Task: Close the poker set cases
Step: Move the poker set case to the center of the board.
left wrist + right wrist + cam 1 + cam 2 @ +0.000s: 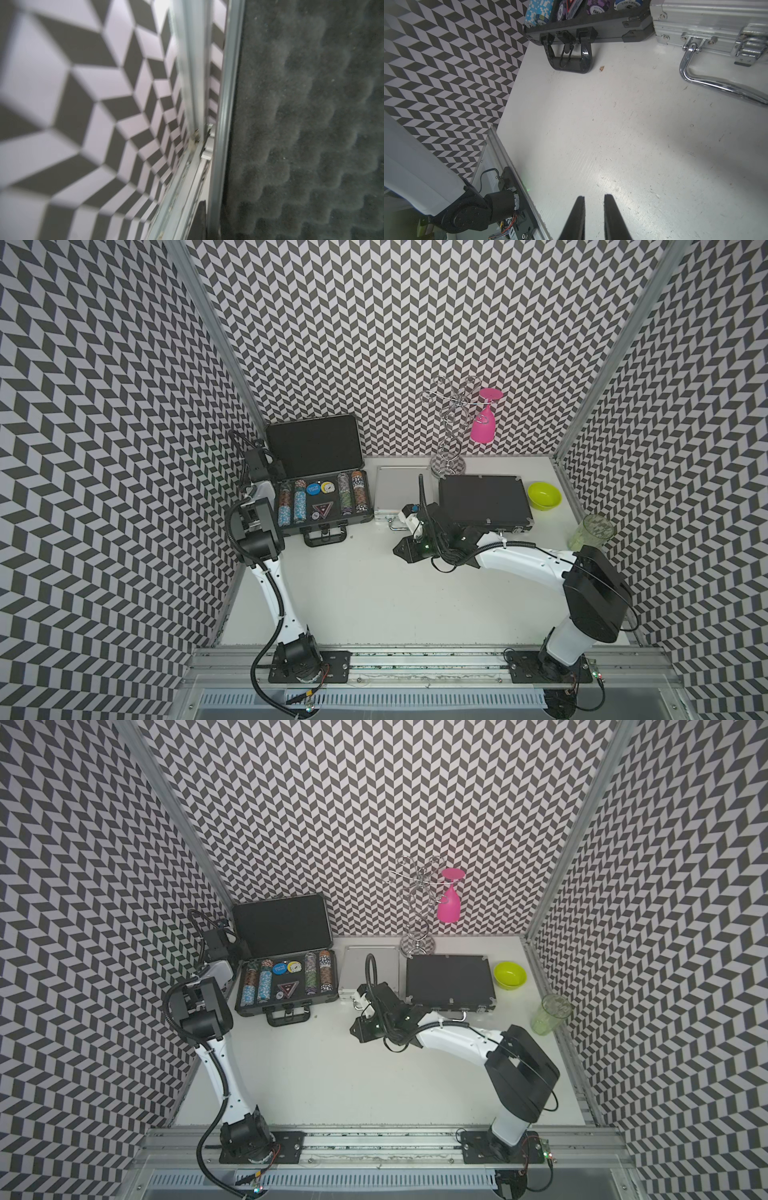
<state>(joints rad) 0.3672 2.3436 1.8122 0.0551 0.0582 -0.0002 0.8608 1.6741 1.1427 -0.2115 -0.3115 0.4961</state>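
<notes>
Black egg-crate foam lid (311, 124), left fingers (203, 218) closed beside its metal rim (224, 104), right fingers (576, 218) narrowly apart, empty

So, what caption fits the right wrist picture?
Right gripper, jaws parted and empty, above the white tabletop, facing the open black poker case and closed silver aluminium case.

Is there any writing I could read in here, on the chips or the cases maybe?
"00" on a purple chip in the open black case, right wrist view; the rest cannot be read.
Blue round button in the case: white lettering, too small to read.
Pale round button beside it: too small to read.
Triangular plaque: no word legible.
</notes>
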